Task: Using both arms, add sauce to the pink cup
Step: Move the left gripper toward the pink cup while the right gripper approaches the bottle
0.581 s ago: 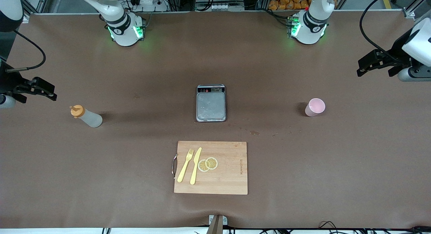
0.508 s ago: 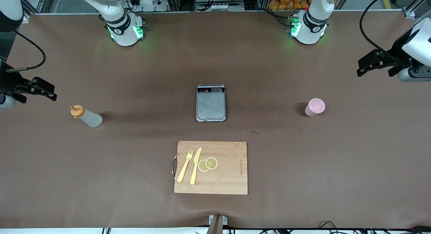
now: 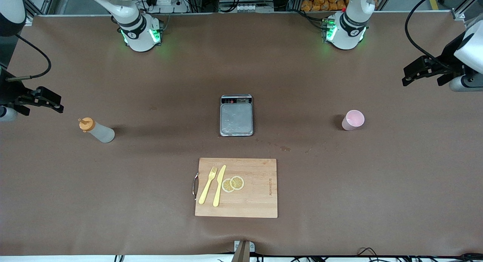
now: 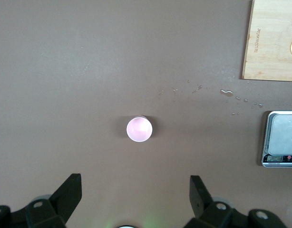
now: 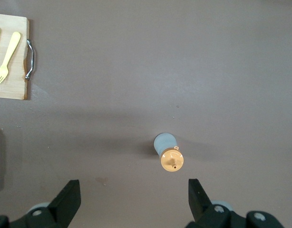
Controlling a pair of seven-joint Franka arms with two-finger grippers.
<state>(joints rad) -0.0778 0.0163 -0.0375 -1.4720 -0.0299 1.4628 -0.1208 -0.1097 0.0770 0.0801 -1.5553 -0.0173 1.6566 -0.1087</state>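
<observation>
The left gripper (image 3: pixel 407 75) is hovering open above the pale pink plastic cup (image 3: pixel 353 120); the right gripper (image 3: pixel 56 103) is hovering open above the translucent whitish squeeze bottle with an orange cap (image 3: pixel 96 130).

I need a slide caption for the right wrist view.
Open right gripper above upright whitish squeeze bottle with orange cap on brown table.

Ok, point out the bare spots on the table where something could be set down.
Bare patches: between the sauce bottle and the scale, and between the scale and the pink cup. The table on either side of the cutting board is bare too. Tightest: the strip between scale and board. The left pincer and right pincer hang open at the table ends.
</observation>
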